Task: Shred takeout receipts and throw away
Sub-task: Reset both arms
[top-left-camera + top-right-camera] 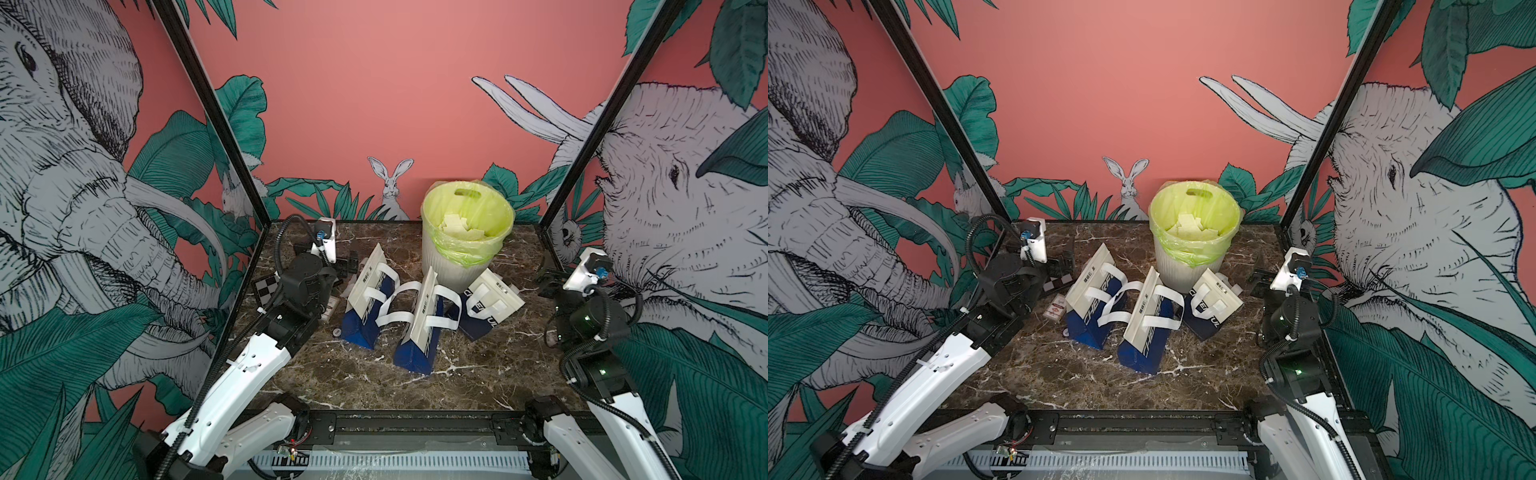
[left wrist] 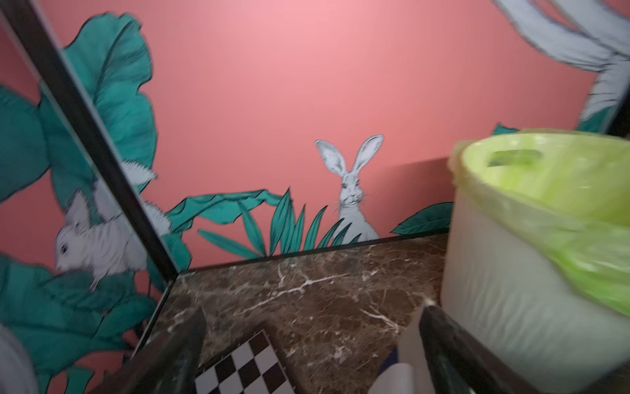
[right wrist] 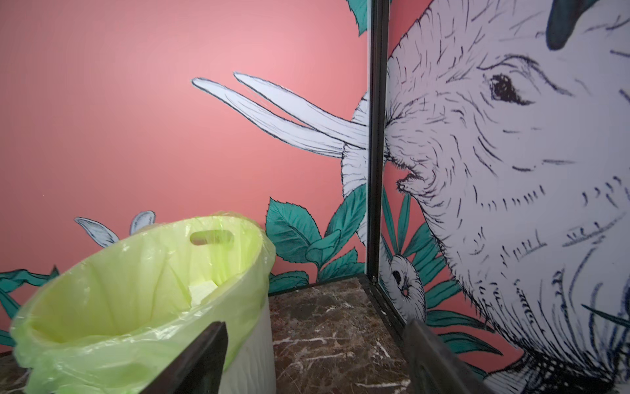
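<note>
Torn white pieces of the takeout receipts (image 1: 457,227) (image 1: 1187,227) (image 3: 201,290) lie inside the white bin (image 1: 449,270) (image 1: 1183,272) with its yellow-green liner, at the back of the table. My left gripper (image 1: 347,266) (image 2: 312,317) hangs high at the back left, apart from the bin. It is open with nothing between its fingers. My right gripper (image 1: 548,282) (image 3: 315,327) sits to the right of the bin, also open with nothing in it. No whole receipt shows on the table.
Three white-and-navy tote bags (image 1: 365,299) (image 1: 419,328) (image 1: 486,303) lie on the marble table in front of the bin. A checkerboard card (image 1: 266,286) (image 2: 245,365) and a small printed card (image 1: 1057,309) lie by the left arm. Printed walls close in three sides.
</note>
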